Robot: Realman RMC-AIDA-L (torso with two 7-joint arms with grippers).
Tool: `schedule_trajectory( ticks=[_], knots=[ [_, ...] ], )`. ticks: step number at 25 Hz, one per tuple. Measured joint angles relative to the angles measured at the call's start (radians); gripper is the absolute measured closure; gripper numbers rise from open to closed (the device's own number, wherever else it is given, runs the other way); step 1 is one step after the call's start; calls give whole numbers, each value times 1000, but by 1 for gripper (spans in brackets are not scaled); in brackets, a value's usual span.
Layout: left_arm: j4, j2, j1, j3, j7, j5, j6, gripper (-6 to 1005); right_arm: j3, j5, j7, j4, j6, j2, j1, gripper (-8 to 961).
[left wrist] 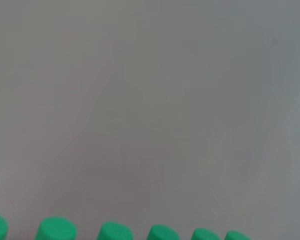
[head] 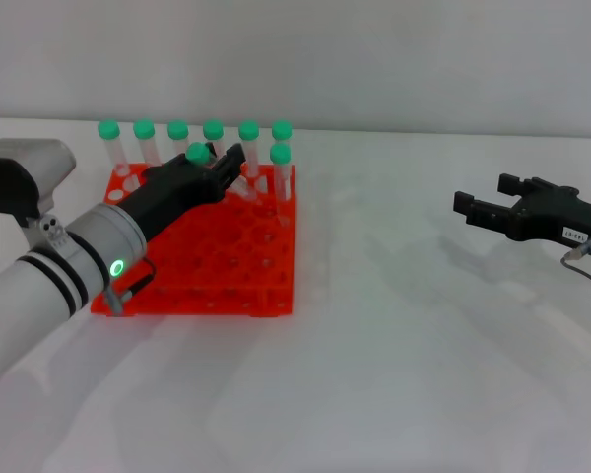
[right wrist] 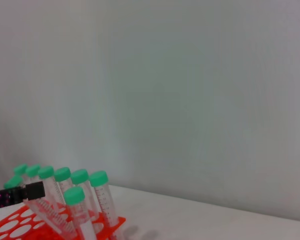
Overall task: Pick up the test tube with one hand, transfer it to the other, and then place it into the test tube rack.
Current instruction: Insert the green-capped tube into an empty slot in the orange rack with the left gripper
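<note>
Green-capped and clear-bodied, the test tube [head: 199,156] sits clamped in my left tool [head: 220,169], its cap poking up above the black fingers over the rear part of the test tube rack [head: 202,266]. From the head view I cannot tell whether its lower end has entered a hole. Behind it, six more capped tubes [head: 213,138] stand in the rack's back row, and one further tube [head: 280,163] stands just in front of that row at the rack's right rear corner. The left wrist view shows only the tops of those green caps [left wrist: 56,229] against a pale wall. The orange-red rack rests on the white worktop [head: 394,335]. My right tool [head: 488,207] hovers well apart, off to the right side above the worktop, its two fingers spread and holding nothing, a white label [head: 572,235] on its body and a thin cable [head: 589,266] trailing from the wrist. In the right wrist view I see the rack's corner [right wrist: 20,225] with its tubes, and a black fingertip [right wrist: 20,194] of the left tool beside them.
</note>
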Motion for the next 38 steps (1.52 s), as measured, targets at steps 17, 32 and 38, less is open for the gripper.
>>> schedule_trajectory(
  ticks=[17,32,38],
  knots=[
    [-6,3,-67,-10,49,3,-103,556,0,0,-4,3,-3,-2,1,92],
    [-1,-4,-100,-6,129,17,-103,554,0,0,-12,22,-2,2,1,92],
    [-11,-3,-127,-12,174,7,-115,553,0,0,-22,26,-2,5,5,92]
  ],
)
